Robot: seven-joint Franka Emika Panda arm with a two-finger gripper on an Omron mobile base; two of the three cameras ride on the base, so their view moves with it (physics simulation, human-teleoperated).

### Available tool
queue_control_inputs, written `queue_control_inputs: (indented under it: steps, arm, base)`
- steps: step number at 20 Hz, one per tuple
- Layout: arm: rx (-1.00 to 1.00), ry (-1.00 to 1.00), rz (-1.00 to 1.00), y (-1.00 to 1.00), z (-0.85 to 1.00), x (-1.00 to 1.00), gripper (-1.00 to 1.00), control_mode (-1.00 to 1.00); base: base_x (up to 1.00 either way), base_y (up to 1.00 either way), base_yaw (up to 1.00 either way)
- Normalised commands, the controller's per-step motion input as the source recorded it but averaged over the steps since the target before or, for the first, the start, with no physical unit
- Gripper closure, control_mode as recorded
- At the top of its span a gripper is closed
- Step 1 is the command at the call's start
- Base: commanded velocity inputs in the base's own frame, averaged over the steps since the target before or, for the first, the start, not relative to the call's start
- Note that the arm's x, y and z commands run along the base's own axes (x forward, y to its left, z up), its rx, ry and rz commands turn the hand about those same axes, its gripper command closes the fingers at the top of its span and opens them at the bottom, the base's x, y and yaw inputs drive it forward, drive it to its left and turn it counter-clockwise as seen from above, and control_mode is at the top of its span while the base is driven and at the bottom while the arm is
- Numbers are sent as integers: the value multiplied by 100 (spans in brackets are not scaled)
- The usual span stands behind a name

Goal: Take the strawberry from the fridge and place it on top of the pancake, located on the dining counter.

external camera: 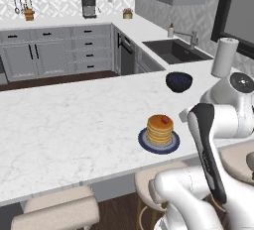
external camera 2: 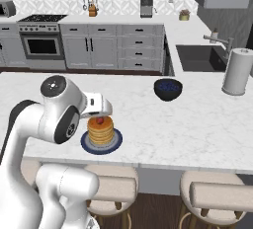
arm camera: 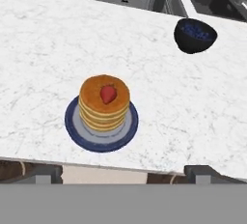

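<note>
We see the strawberry [arm camera: 108,93] resting atop the pancake [arm camera: 104,103], near the bench's [arm camera: 43,68] front edge. It looks light, soft and bruisable; we would pinch its sides gently. Our tool [arm camera: 123,175] holds nothing, its tips set wide.

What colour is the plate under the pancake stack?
Dark blue. The plate under the pancake shows best in the hand view.

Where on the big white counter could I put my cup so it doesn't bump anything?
The dining counter has a wide bare stretch left of the pancake, which has the strawberry on top. The strip between the pancake and the dark blue bowl is bare too. It gets crowded around the bowl and the paper towel roll.
</note>
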Motion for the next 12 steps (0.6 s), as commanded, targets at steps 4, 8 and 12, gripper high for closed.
queue_control_inputs:
  steps: [4,8,12]
  arm:
    - [1,-13,-1,-5,26,-13,-100,-100]
    - [0,0,0,0,0,0,-100,-100]
    - [0,0,0,0,0,0,-100,-100]
  base:
    - [0,0,0]
    - [0,0,0]
    - [0,0,0]
